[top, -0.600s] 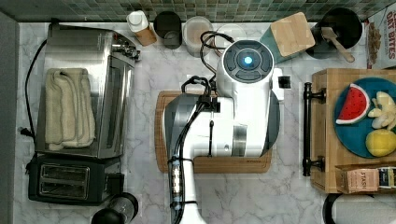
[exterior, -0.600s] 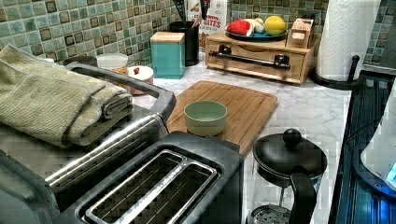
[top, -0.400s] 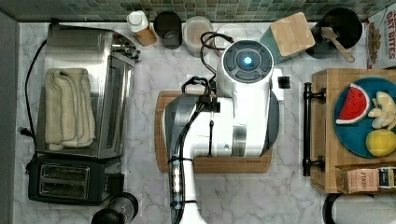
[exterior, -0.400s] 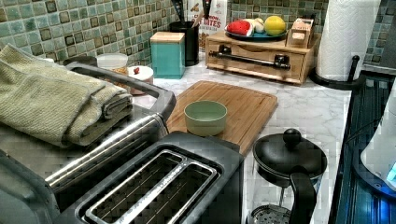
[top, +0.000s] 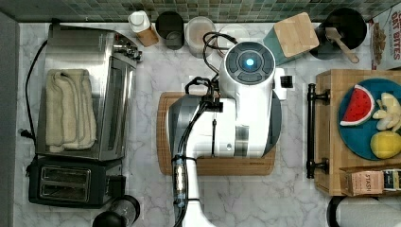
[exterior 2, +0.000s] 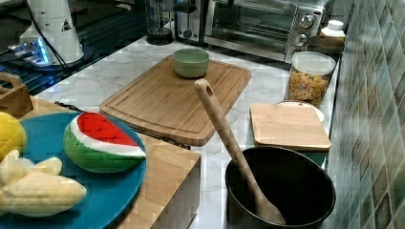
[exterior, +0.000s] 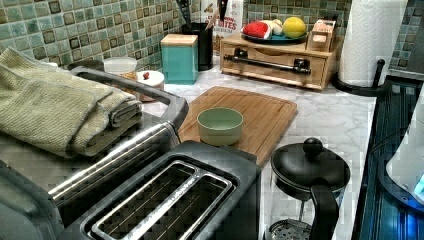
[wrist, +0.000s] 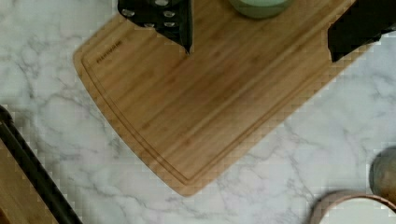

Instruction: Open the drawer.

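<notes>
The drawer (exterior: pixel 274 66) is the light-wood front of a low box at the far end of the counter in the left view, flush with the box. Its long black bar handle (exterior: pixel 265 63) runs across it on two posts. At the top view's right, the handle (top: pixel 310 131) lies beside the box. In the wrist view the handle (wrist: pixel 35 175) is a dark bar at one corner. My gripper (wrist: pixel 259 35) is open, its black fingers (wrist: pixel 161 18) wide apart above the cutting board (wrist: pixel 205 98), well short of the handle. The white arm (top: pixel 236 118) hangs over the board.
A green bowl (exterior: pixel 220 125) sits on the cutting board (exterior: pixel 260 112). A blue plate with toy fruit (top: pixel 373 118) tops the drawer box. A paper towel roll (exterior: pixel 372 40), teal canister (exterior: pixel 179 58), utensil pot (exterior 2: pixel 279 191), toaster oven (top: pixel 85 111), toaster (top: pixel 66 184) and black French press (exterior: pixel 310 172) ring the marble counter.
</notes>
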`<control>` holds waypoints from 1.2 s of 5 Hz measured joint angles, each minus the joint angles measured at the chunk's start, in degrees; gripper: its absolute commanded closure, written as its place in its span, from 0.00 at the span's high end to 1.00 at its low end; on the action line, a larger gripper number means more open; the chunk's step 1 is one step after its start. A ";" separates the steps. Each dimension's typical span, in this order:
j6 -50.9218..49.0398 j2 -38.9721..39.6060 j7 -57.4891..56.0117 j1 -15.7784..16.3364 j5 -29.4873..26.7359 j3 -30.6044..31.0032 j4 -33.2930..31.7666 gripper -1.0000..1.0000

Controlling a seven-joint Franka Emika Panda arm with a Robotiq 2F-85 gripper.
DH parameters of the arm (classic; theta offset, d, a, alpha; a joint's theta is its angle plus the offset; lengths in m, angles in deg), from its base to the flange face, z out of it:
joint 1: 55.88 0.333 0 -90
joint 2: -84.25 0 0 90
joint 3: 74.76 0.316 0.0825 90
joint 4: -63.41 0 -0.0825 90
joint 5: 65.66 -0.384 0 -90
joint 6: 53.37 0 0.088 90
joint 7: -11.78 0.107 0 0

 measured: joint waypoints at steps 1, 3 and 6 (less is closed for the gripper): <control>4.34 -0.09 -7.43 0.00 0.01 -0.27 -1.57 1.00; 4.69 -0.08 -34.96 -1.59 2.23 -0.89 -6.15 1.00; 13.75 1.38 -45.17 -8.44 9.43 -6.62 -11.53 1.00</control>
